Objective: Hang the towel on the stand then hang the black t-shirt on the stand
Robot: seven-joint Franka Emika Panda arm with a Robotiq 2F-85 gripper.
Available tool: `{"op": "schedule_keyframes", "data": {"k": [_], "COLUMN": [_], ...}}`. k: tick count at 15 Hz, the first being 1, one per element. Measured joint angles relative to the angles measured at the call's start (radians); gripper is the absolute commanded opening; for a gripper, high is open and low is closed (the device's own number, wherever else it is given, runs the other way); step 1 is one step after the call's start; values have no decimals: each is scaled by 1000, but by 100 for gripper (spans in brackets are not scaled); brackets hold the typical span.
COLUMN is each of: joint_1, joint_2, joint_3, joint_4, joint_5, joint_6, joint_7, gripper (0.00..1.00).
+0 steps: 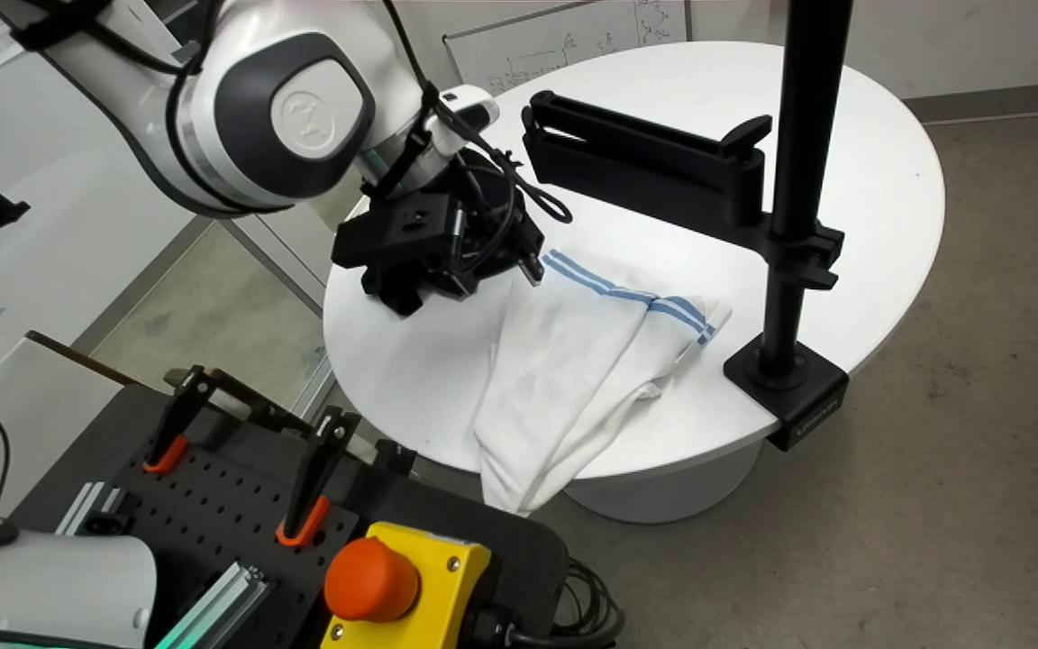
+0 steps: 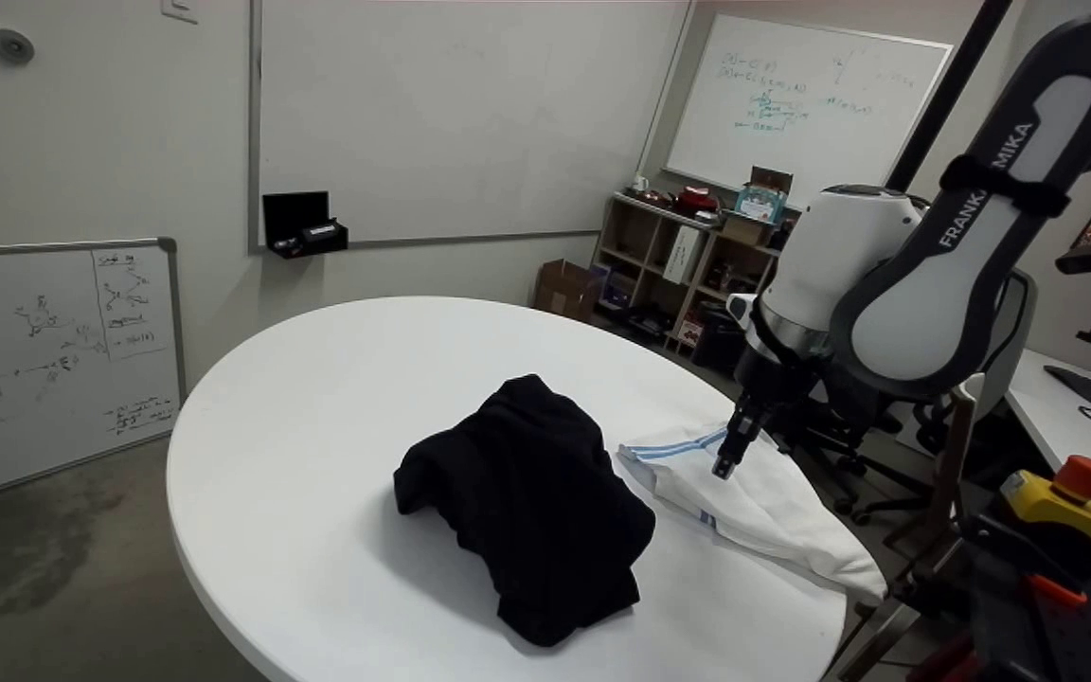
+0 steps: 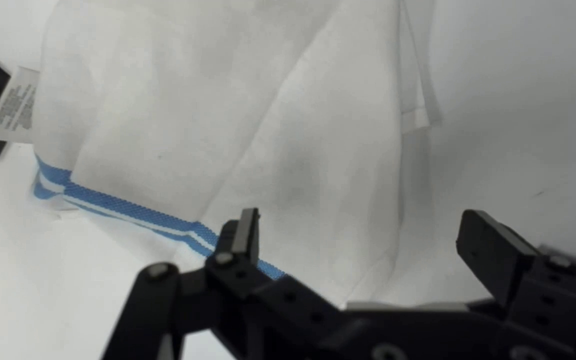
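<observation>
Where the white towel (image 1: 564, 370) lies folded on the round table (image 1: 420, 361), blue-striped end toward the middle, the pincer (image 3: 360, 220) hangs over that end, its 2 fingers (image 3: 240, 245) well apart. Wrist view: 1 finger over the blue band, its mate out past the towel's side, over the table. Contact with the cloth: cannot tell. Plain end of the towel droops over the table edge on the side of the yellow box (image 1: 438, 586) and its red button (image 1: 370, 581); seen in both exterior views. Printed label (image 3: 15, 107) pokes out from the towel's side. Stand (image 1: 807, 117): black post, foot at the table edge just beside the towel, side bracket (image 1: 645, 158) reaching in over the table. Black t-shirt (image 2: 527, 511), in an exterior view, crumpled, inward from the edge and just beside the towel's striped end; flat on the table or raised, cannot tell.
</observation>
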State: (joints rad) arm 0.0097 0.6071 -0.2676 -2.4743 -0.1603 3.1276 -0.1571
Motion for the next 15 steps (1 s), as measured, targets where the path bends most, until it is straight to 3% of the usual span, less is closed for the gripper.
{"op": "schedule_keyframes", "data": {"k": [5,7,9,11,15], "joint_1": [65,79,88,92,97], "joint_2": [93,127,157,183,221], "joint_3": [-20,-27,-32,-34,-40], "joint_4": [52,77,102,124,156], "joint_5": [1,2,3,3,3], "joint_6": [9,9,9,9,9], "joint_7": [26,39,50,61,75], "gripper": [100,93,68,60,31]}}
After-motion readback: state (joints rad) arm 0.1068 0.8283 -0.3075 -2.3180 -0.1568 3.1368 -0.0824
